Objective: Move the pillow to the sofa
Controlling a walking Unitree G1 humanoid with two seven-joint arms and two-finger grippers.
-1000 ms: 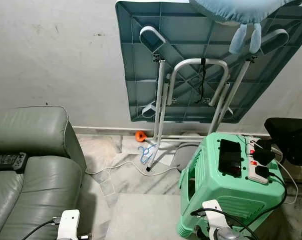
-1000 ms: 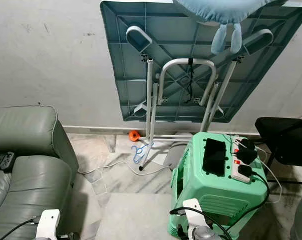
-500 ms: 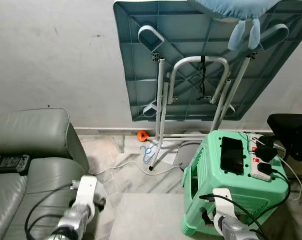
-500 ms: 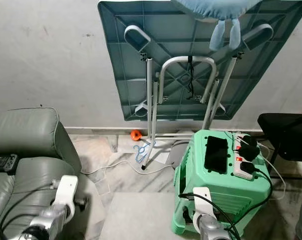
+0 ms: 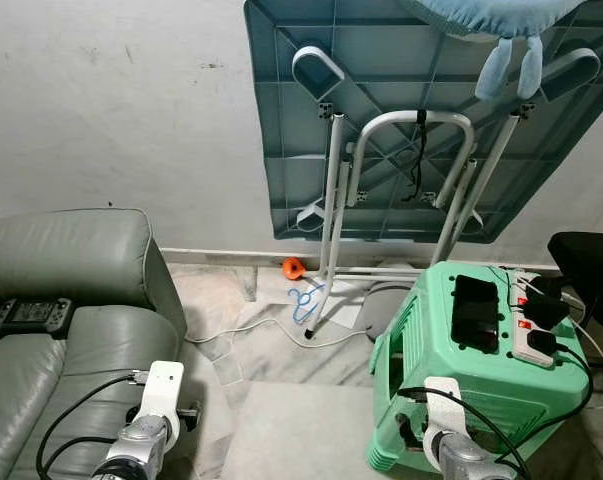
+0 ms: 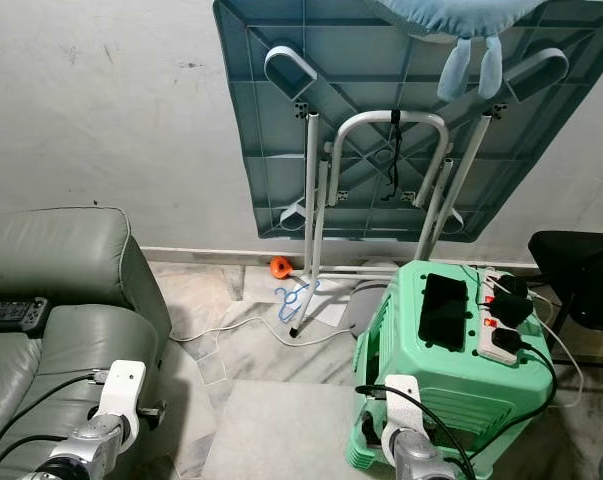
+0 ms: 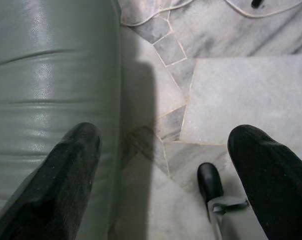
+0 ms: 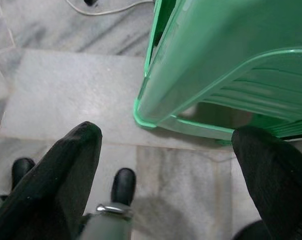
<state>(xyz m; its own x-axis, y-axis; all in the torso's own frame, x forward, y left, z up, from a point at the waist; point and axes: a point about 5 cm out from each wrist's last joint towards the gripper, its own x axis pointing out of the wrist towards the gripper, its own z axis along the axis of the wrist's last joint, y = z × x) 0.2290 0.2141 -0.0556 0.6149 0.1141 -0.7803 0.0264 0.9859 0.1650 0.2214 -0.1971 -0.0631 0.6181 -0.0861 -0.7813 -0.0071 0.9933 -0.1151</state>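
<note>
Currently the pillow (image 5: 486,14) rests atop the folded table (image 5: 401,140) leaning on the wall, high above the green stool (image 5: 481,385), with my right gripper (image 8: 166,175) nearer than my left gripper (image 7: 161,175), both spread open, empty and well above the floor.

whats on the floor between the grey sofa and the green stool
In the left eye view, between the sofa and the green stool lies mostly bare marble floor, crossed farther back by a white cable, with a blue hanger beyond it.
</note>
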